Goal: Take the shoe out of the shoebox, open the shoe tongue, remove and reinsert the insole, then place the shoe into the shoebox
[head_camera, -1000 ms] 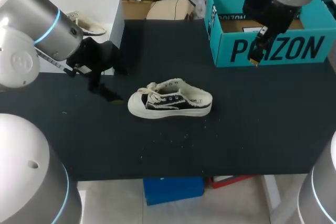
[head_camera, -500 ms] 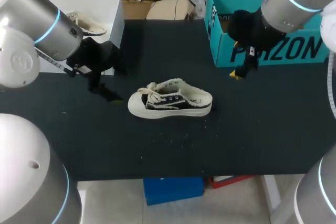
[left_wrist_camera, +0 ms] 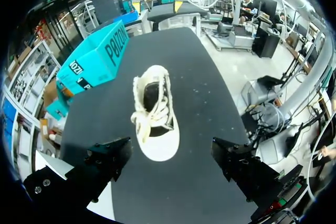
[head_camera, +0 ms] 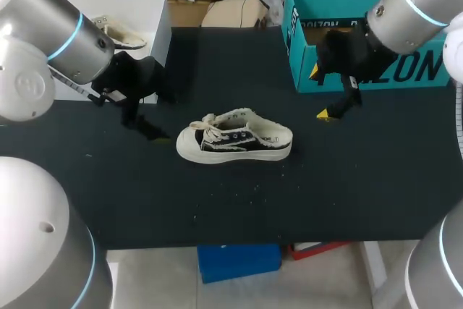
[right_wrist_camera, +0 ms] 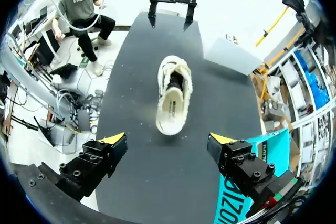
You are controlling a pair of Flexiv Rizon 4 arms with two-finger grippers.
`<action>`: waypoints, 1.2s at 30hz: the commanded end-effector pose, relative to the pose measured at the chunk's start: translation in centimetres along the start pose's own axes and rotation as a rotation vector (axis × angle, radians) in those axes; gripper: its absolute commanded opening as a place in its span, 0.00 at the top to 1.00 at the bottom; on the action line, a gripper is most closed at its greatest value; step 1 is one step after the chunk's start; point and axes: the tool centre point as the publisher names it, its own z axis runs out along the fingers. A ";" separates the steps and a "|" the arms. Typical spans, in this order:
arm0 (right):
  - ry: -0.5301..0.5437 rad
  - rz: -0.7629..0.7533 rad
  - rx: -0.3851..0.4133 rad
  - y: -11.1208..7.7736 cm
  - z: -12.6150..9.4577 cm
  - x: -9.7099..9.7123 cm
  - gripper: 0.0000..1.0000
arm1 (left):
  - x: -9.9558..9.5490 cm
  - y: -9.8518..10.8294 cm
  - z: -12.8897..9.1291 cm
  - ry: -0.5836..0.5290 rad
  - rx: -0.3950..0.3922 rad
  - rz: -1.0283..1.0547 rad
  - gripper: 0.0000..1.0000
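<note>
A small black canvas shoe (head_camera: 235, 137) with a white sole and cream laces lies on its sole mid-table, toe pointing left. The teal shoebox (head_camera: 304, 70) stands open at the back right. My left gripper (head_camera: 148, 129) hangs open just left of the toe; in its wrist view the shoe (left_wrist_camera: 155, 114) lies straight ahead of the gripper (left_wrist_camera: 170, 150), with the box (left_wrist_camera: 97, 59) beyond. My right gripper (head_camera: 318, 93) is open in front of the box, right of the heel. From its wrist the shoe (right_wrist_camera: 173, 95) lies heel-first ahead of the gripper (right_wrist_camera: 167, 142), nothing between the fingers.
A white box (head_camera: 137, 12) at the back left holds another light shoe (head_camera: 119, 34). In the right wrist view my left gripper (right_wrist_camera: 169, 9) shows beyond the shoe's toe and a corner of the teal box (right_wrist_camera: 247, 203) sits beside the right finger.
My right arm has come down from above the shoebox and moved left and forward, towards the shoe's heel. The left arm and the shoe have not moved.
</note>
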 end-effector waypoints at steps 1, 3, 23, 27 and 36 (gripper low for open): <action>-0.058 0.080 -0.043 -1.0 1.4 0.8 0.00 | 0.1 0.1 0.2 -0.004 0.000 0.002 0.00; -0.085 0.114 -0.061 -1.2 2.1 1.0 0.00 | 0.1 0.1 0.2 -0.004 0.000 0.002 0.00; -0.091 0.042 -0.423 -0.7 10.8 -0.9 0.00 | 0.1 0.1 0.2 -0.004 0.000 0.002 0.00; -0.088 0.045 -0.440 -1.0 12.0 -1.3 0.00 | 0.1 0.1 0.2 -0.004 0.000 0.002 0.00; -0.076 0.063 -0.457 -1.8 14.1 -1.1 0.00 | 0.1 0.1 0.2 -0.004 0.000 0.002 0.00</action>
